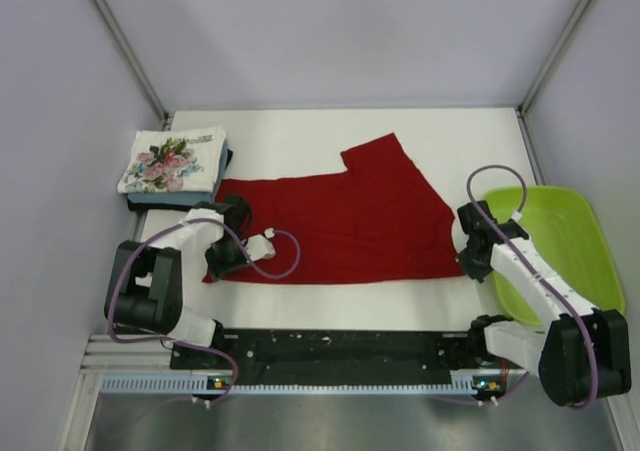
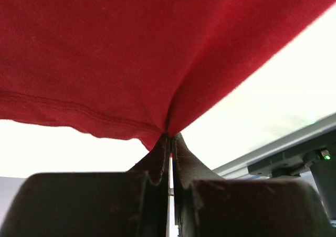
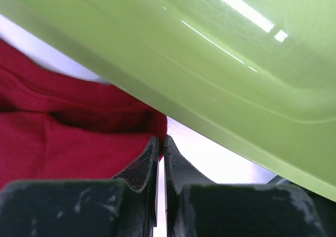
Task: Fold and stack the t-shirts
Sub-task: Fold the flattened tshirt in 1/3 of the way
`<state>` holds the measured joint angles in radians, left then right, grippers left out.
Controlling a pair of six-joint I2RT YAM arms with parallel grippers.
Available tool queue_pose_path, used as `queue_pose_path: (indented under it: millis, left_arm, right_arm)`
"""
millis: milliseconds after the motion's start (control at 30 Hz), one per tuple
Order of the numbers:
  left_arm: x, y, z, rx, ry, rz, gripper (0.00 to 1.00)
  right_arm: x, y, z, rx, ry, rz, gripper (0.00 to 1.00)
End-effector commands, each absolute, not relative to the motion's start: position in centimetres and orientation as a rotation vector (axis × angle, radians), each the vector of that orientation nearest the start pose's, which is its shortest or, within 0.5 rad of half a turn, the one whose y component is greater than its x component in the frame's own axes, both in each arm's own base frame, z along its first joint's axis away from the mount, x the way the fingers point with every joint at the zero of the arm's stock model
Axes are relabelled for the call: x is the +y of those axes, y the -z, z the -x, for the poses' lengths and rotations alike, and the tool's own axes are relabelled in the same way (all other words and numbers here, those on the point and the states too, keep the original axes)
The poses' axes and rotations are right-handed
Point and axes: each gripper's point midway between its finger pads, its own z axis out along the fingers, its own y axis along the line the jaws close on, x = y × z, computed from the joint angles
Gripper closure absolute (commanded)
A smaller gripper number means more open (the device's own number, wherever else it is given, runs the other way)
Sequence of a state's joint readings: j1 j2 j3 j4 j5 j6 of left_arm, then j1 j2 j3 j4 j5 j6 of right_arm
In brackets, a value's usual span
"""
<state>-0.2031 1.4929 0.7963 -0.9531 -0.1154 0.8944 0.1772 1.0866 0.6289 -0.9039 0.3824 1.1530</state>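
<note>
Plain deep red cloth t-shirt (image 1: pixel 350 216) lies spread mid-table on the white table top (image 1: pixel 300 131), one sleeve pointing to the far side, not yet folded down to stack size. Left gripper (image 2: pixel 169 137) is pressed together, pinching the shirt's hem at the near-left corner; the cloth tents up from the pinch in the left wrist view. Right gripper (image 3: pixel 161 140) is also pressed together, at the shirt's near-right corner, just beside the lime-green plastic tray (image 3: pixel 236 63). Cannot tell if any cloth is between its jaws; the red edge ends right at the tips. Folded white t-shirt with pink floral print (image 1: pixel 170 161) tops the pile at far left, near the left arm.

Risks, as judged:
- The left pinch looks like a small bite near the hem, so it may slip on a lift or drag.
- If the right holds no cloth, only one corner rises and the fold comes out skewed or bunched.
- The right arm sits close to the tray rim, so a swing could shove the tray.
- Carrying the left corner toward the far side could brush the pile and upset it.
</note>
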Motion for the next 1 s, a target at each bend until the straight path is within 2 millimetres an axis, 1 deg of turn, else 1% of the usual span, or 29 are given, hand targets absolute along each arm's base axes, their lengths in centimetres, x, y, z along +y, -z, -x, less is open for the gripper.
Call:
queue_pose_path:
  millis: [0, 67, 133, 267, 367, 400, 433, 567, 633, 733, 800, 867, 900, 933, 967]
  left_arm:
    - [1.1, -3.8, -15.8, 2.764, 0.042, -1.826, 1.00]
    - [1.4, -3.4, -14.4, 2.789, 0.076, -1.863, 1.00]
    - [1.7, -3.1, -13.1, 2.808, 0.099, -1.900, 1.00]
    - [1.5, -3.0, -11.5, 2.817, 0.182, -1.930, 1.00]
    - [1.4, -3.0, -11.2, 2.823, 0.201, -1.932, 0.99]
    - [1.0, -3.1, -10.9, 2.820, 0.255, -1.923, 0.97]
    - [0.9, -3.2, -10.7, 2.820, 0.273, -1.930, 0.96]
    - [0.6, -3.9, -10.6, 2.812, 0.308, -1.934, 0.87]
    - [0.3, -4.3, -10.5, 2.810, 0.343, -1.935, 0.86]
    - [0.0, -4.7, -10.4, 2.807, 0.387, -1.940, 0.87]
    - [0.1, -4.7, -10.1, 2.816, 0.397, -1.953, 0.88]
    - [0.3, -4.7, -9.7, 2.832, 0.400, -1.965, 0.86]
    - [0.4, -4.8, -9.5, 2.838, 0.402, -1.970, 0.82]
    - [0.5, -4.9, -9.3, 2.841, 0.407, -1.979, 0.75]
    - [0.5, -5.2, -9.4, 2.838, 0.412, -1.982, 0.68]
  right_arm:
    - [-0.3, -4.8, -17.1, 2.505, 0.316, -1.229, 1.00]
    - [0.0, -4.3, -16.1, 2.575, 0.330, -1.214, 1.00]
    - [0.0, -4.3, -15.4, 2.619, 0.354, -1.203, 1.00]
    - [0.4, -4.3, -14.1, 2.681, 0.358, -1.210, 1.00]
    - [0.5, -4.4, -13.1, 2.734, 0.380, -1.201, 1.00]
    - [0.6, -4.5, -12.9, 2.748, 0.383, -1.199, 1.00]
    - [0.7, -4.7, -12.8, 2.758, 0.382, -1.195, 1.00]
    - [1.1, -5.8, -11.9, 2.804, 0.368, -1.208, 1.00]
    - [1.5, -6.2, -11.5, 2.831, 0.352, -1.215, 1.00]
    - [1.9, -6.6, -11.0, 2.856, 0.343, -1.230, 1.00]
    - [1.9, -6.9, -10.9, 2.849, 0.336, -1.231, 1.00]
    - [1.7, -7.4, -10.8, 2.847, 0.339, -1.225, 1.00]
    - [1.6, -7.5, -10.6, 2.846, 0.346, -1.221, 1.00]
    - [1.7, -7.7, -10.8, 2.845, 0.336, -1.212, 1.00]
    - [1.5, -7.9, -10.9, 2.841, 0.341, -1.200, 0.90]
